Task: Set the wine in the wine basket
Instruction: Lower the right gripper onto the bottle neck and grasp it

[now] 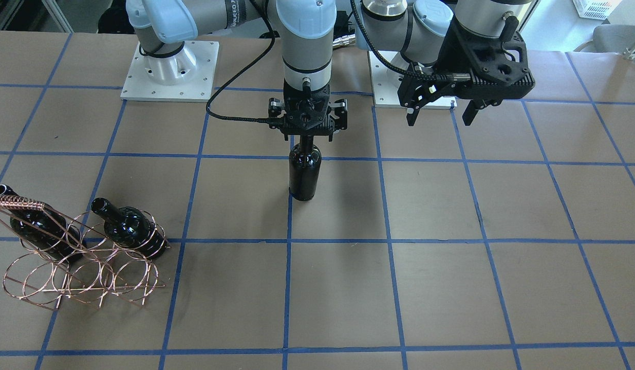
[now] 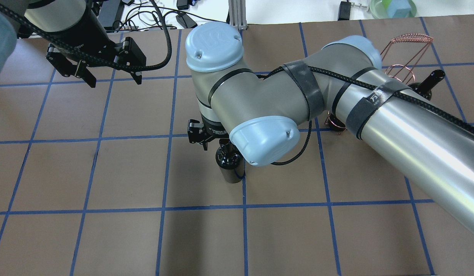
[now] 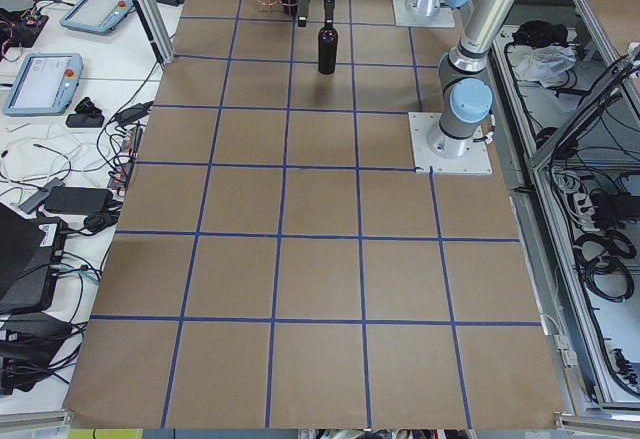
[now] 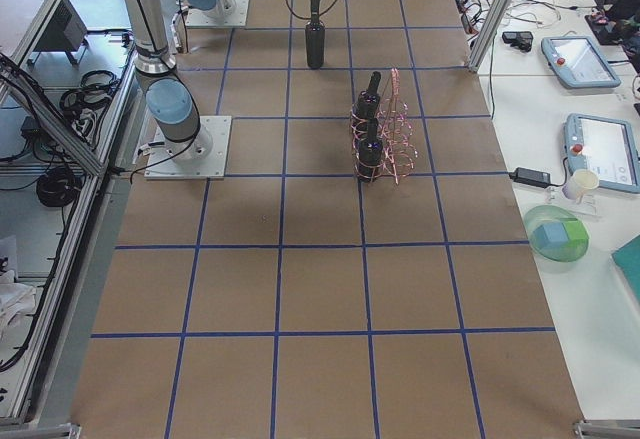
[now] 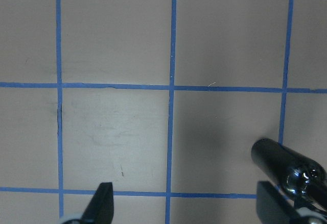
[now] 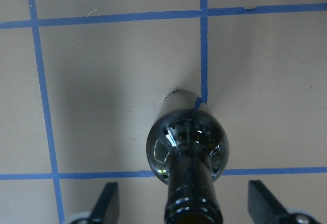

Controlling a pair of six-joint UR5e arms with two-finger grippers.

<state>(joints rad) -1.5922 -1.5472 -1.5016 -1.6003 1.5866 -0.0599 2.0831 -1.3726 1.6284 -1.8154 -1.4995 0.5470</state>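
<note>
Looked about 2 thirds done. In the wine basket (image 1: 81, 267) at the lower left of the front-facing view, 1 dark bottle (image 1: 32, 221) was already seated under the coiled top bar. A 2nd bottle (image 1: 130, 226) was slotted in just beside it, and both necks were pointed up and to the left.

The 3rd one, the wine (image 1: 304, 172), was found standing upright on the tabletop (image 1: 451, 205) in the middle of that view, well apart from the basket. So what was left, as far as could be judged: it had to be gripped, carried across and laid into a free hoop.

The right tool (image 1: 307, 134) was parked straight over the bottle's neck with the jaws spread wide. In the right wrist view the fingers (image 6: 108, 199) were seen well out to either side of the neck, with bare tabletop in the gaps. So nothing was being squeezed: it was released and only straddling the neck, and no contact could be made out.

The left tool (image 1: 441, 115) was hung above the tabletop at the upper right, also splayed apart and empty. From its own wrist view the wine was only caught in the lower right corner.
</note>
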